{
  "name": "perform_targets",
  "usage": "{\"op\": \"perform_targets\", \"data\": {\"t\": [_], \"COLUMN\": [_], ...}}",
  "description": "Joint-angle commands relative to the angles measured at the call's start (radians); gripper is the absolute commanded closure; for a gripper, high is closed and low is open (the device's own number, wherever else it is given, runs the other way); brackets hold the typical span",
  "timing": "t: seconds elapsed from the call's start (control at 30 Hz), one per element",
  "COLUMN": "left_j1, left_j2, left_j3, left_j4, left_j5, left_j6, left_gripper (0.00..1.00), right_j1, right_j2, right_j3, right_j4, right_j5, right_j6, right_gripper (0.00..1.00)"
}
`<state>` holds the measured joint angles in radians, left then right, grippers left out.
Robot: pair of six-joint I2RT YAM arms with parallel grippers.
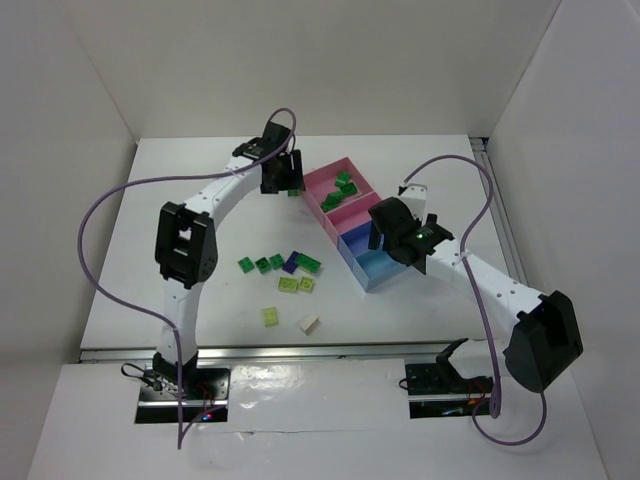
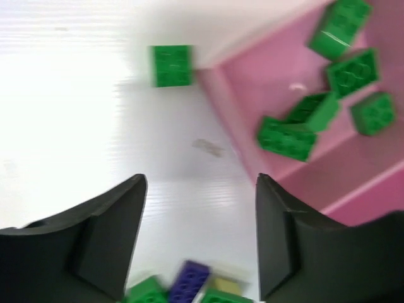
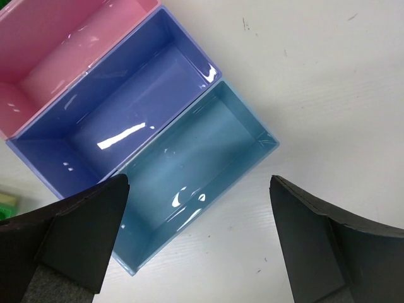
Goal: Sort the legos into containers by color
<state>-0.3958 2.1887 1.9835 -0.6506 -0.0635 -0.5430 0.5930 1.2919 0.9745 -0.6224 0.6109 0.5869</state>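
White-and-black left arm (image 1: 185, 250) arches high and reaches far forward, its black two-finger left gripper (image 1: 283, 174) (image 2: 201, 180) pointing down, jaws spread wide — and the matching right arm (image 1: 497, 288) angles inward, its black right gripper (image 1: 386, 238) (image 3: 199, 182) gaping even wider.

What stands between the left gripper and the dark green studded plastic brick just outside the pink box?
Nothing visible: in the left wrist view, only bare white table lies between the open left gripper and the dark green studded plastic brick. The wall of the pink box runs beside that path.
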Motion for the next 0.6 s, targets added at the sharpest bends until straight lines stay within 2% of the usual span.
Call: {"op": "perform_targets", "data": {"t": [0.0,0.07,0.2,0.5,0.57], "left_j1": [-0.002,0.008,0.008,0.008,0.008], "left_j2": [-0.072,-0.022,0.069,0.226,0.268], "left_j3": [-0.063,-0.072,-0.035,0.139,0.175], "left_j4": [0.029,0.029,0.009,0.009,-0.014], "left_j5": [-0.12,-0.121,-0.101,-0.113,-0.151], "left_j6": [0.034,0.043,0.019,-0.011,-0.023], "left_gripper": [0.21,0.18,0.18,0.18,0.18], "right_j1": [0.001,0.001,0.001,0.001,0.001], "right_j2": [-0.016,0.006,0.017,0.007,0.017], "right_j3": [-0.003,-0.003,0.006,-0.003,-0.003], "right_j4": [0.001,0.001,0.01,0.01,0.01], "right_j5": [0.012,0.012,0.003,0.003,0.003], "right_j6": [0.017,0.007,0.007,-0.002,-0.002], "right_gripper": [0.0,0.0,0.0,0.0,0.0]}}
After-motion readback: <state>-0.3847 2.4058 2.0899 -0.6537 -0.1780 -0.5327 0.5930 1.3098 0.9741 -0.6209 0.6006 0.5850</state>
